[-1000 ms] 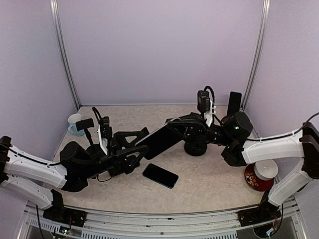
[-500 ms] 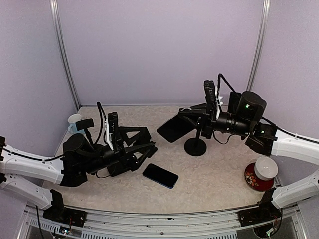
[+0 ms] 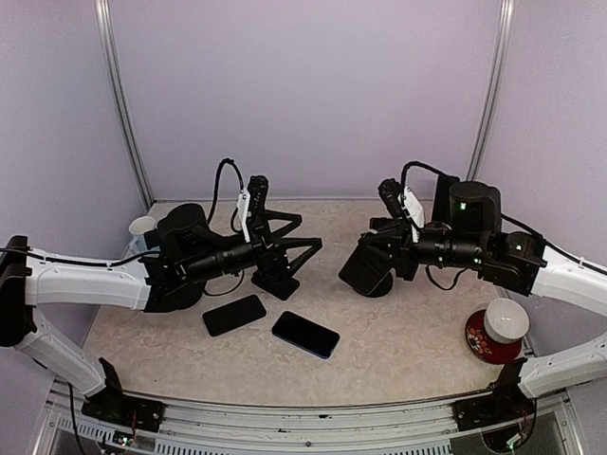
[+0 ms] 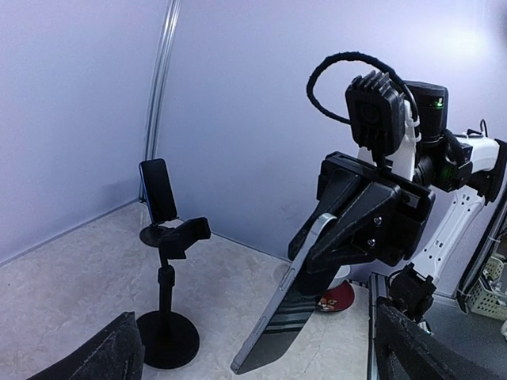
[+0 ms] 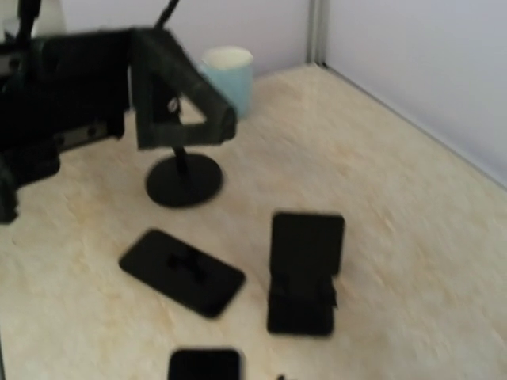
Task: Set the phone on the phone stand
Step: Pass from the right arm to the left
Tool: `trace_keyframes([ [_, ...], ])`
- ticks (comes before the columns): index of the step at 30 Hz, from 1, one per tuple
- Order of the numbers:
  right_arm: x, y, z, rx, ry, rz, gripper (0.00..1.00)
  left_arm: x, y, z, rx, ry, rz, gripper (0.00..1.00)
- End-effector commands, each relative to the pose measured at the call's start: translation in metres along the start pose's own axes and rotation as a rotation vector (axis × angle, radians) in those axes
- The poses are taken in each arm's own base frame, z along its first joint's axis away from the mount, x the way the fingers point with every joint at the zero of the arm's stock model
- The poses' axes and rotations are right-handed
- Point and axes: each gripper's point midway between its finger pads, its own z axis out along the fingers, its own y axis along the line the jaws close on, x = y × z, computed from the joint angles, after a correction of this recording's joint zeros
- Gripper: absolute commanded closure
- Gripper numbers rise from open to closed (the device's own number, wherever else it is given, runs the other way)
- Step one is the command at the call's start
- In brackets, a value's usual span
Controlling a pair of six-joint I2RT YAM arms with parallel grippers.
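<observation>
In the left wrist view my right gripper (image 4: 360, 237) is shut on the top of a dark phone (image 4: 289, 317), which hangs tilted with its lower corner near the tabletop. Left of it stands a black phone stand (image 4: 166, 317) with a round base and an empty clamp. From above, the held phone (image 3: 363, 267) covers most of that stand, and my right gripper (image 3: 384, 248) sits just over it. My left gripper (image 3: 311, 232) hangs open and empty, a short way left of the phone. The right wrist view is blurred and shows neither its own fingers nor the held phone.
Two more phones lie flat: a black one (image 3: 234, 315) and a bluish one (image 3: 305, 334). A small folding stand (image 5: 305, 273) and another round-based stand (image 5: 184, 178) sit under the left arm. A far stand carries a phone (image 4: 158, 190). Blue cup (image 3: 142, 232) back left; red bowl (image 3: 488, 349) right.
The phone spanned both grippers; the left gripper opened and moved to the right and toward the back. The right gripper carried the phone right and lowered it in front of the stand.
</observation>
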Motion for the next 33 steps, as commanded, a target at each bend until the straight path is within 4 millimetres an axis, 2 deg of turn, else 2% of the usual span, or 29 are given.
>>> trace_keyframes([
  [1,0.006,-0.012,-0.014,0.077,0.016,0.027,1.0,0.015,-0.002,0.023,0.088,0.086,-0.023,0.01],
  [3,0.008,-0.006,-0.018,0.046,0.005,0.031,1.0,0.023,-0.004,0.034,0.134,0.113,-0.031,0.01],
  [6,0.0,0.017,-0.028,-0.072,-0.046,0.015,1.0,0.028,-0.01,0.045,0.212,0.139,-0.032,0.01],
  [11,-0.013,0.036,-0.043,-0.172,-0.083,-0.014,1.0,0.043,-0.026,0.047,0.359,0.196,-0.04,0.01],
  [16,-0.013,0.045,-0.042,-0.23,-0.078,-0.013,1.0,0.058,-0.037,0.042,0.446,0.245,-0.056,0.07],
  [24,-0.015,0.051,-0.033,-0.283,-0.081,0.009,1.0,0.075,-0.061,0.031,0.588,0.288,-0.103,0.23],
  [33,-0.02,0.054,-0.024,-0.325,-0.091,0.046,1.0,0.096,-0.076,0.029,0.585,0.35,-0.047,0.27],
])
